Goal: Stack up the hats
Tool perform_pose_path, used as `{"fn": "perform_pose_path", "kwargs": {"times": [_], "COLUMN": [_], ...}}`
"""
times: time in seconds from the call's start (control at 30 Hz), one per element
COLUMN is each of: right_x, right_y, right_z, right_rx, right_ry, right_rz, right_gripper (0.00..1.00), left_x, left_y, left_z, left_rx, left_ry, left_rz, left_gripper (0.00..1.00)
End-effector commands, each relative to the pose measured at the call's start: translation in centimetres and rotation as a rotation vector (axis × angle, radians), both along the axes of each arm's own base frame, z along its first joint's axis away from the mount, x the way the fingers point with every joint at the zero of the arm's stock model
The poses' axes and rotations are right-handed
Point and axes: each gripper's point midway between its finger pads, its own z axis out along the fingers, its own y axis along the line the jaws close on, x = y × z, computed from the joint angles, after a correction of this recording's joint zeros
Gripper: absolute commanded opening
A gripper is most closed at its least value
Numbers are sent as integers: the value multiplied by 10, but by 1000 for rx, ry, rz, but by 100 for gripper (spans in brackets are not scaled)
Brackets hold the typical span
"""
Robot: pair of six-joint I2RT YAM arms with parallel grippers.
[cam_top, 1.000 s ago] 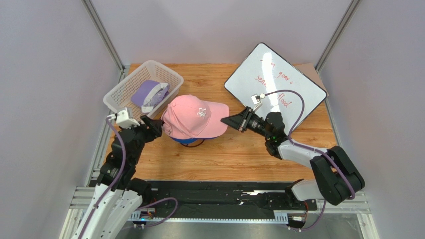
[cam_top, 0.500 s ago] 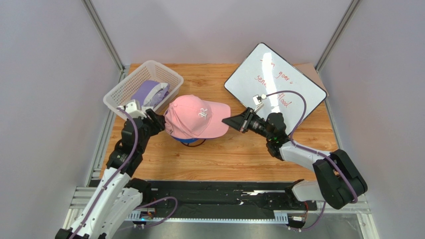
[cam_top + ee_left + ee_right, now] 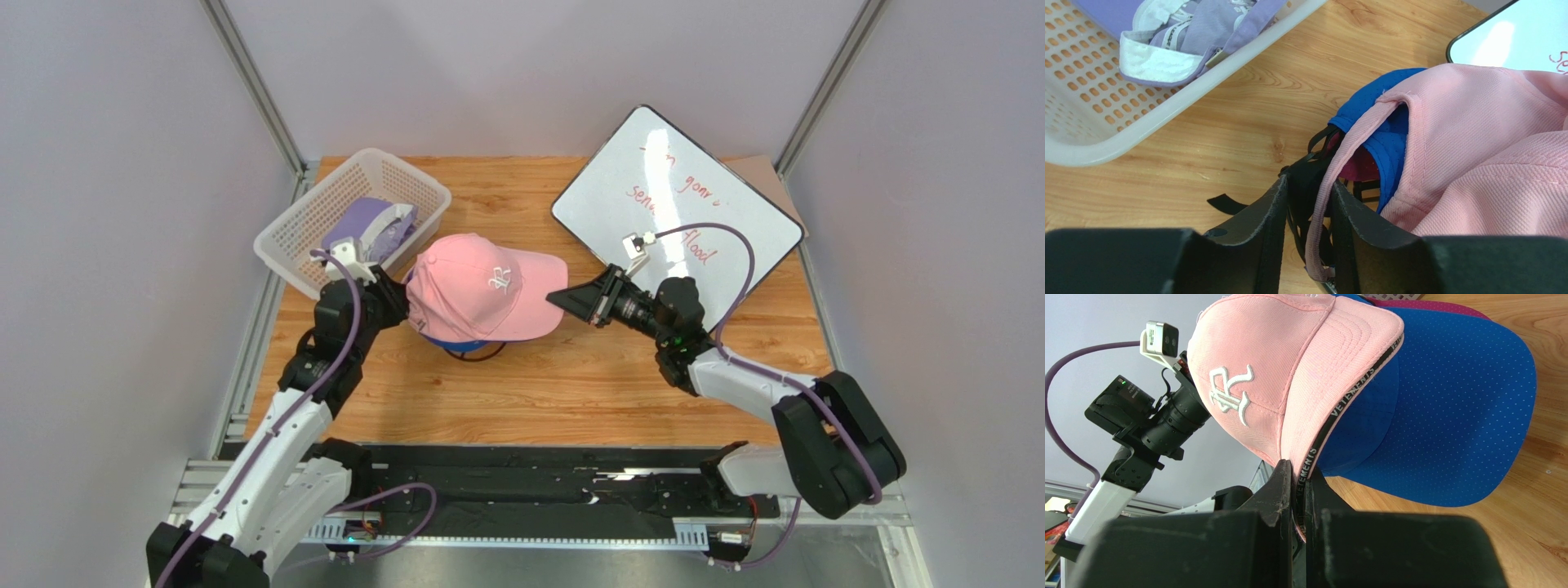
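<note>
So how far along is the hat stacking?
Done: the blue cap and magenta cap sit under the pink cap. In hand: the pink cap tops the pile, with the right gripper shut on its brim and the left gripper straddling its back edge, jaws apart. Left: the lavender cap lies in the basket.

Light pink cap point(image 3: 1303, 361): a white embroidered monogram point(image 3: 1229, 392) on the front panel, an "R" interlaced with a second letter that cannot be determined. The black tape point(image 3: 1355, 398) along the brim edge reads "VETEMENTS" in white. Whiteboard point(image 3: 687, 184): red handwriting, largely illegible; the last word resembles "flood".
</note>
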Motion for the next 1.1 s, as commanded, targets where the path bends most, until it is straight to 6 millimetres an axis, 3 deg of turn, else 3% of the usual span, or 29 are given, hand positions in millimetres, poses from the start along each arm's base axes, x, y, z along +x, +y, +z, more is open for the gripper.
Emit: {"fn": "perform_pose_path", "kwargs": {"times": [0.0, 0.1, 0.3, 0.57, 1.07], "right_x": [8, 8, 9, 11, 23], "right_y": [-13, -13, -16, -21, -40], "right_z": [-23, -22, -18, -43, -105], "right_rx": [-96, -107, -131, -187, -246], "right_ry": [15, 15, 27, 87, 241], "right_rz": [-70, -72, -88, -112, -212], "right_gripper": [0, 0, 0, 0, 0], "left_x": [13, 18, 22, 47, 79], "left_y": [-4, -4, 5, 6, 6], "left_z": [16, 17, 35, 34, -32], "left_rx": [9, 17, 48, 7, 65], "left_ry": [-82, -80, -119, -129, 27], "left_rz": [-36, -42, -9, -16, -21], "left_gripper": [21, 3, 1, 0, 0]}}
